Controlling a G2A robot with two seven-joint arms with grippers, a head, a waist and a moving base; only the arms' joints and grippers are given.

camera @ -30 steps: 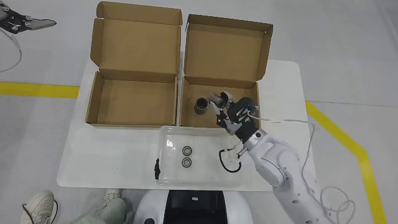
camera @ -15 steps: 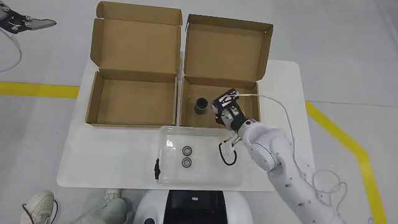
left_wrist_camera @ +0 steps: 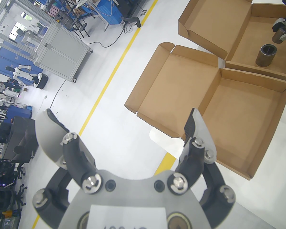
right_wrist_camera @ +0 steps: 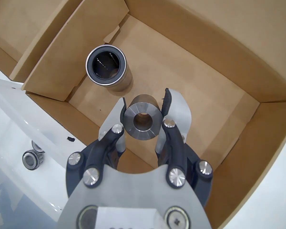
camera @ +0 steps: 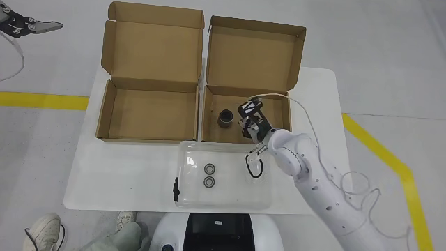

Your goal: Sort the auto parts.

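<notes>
– Over the right box [camera: 275, 120], your right gripper [right_wrist_camera: 145, 97] is clamped on the steel sleeve [right_wrist_camera: 143, 122]. The sleeve's bore faces the wrist, and it sits just beside the linear bearing [right_wrist_camera: 106, 66] standing on the cardboard floor.

– Your left gripper [left_wrist_camera: 120, 120] hangs off to the side of the table [camera: 313, 90], jaws spread wide with nothing between them. You have only the one arm to mind.

– You cannot tell from these views whether the sleeve's lower face touches the cardboard yet, so treat it as airborne and bring it down slowly and straight.

– It looks heavy and smooth. Released from any height, it would likely bounce, tip and roll into the bearing.

– Mind that neighbour as well. Your fingers [right_wrist_camera: 178, 106] swing outward when they part, so set the sleeve down toward the open stretch of the box floor, apart from the bearing.

– Part the jaws only once the sleeve stands flat, then lift straight up so the pads do not drag it over.

– Next are probably the two small bearings [camera: 209, 169] in the clear tray [camera: 230, 146]. They look like a different kind of part, so the left box [camera: 153, 115] is probably theirs.
</notes>
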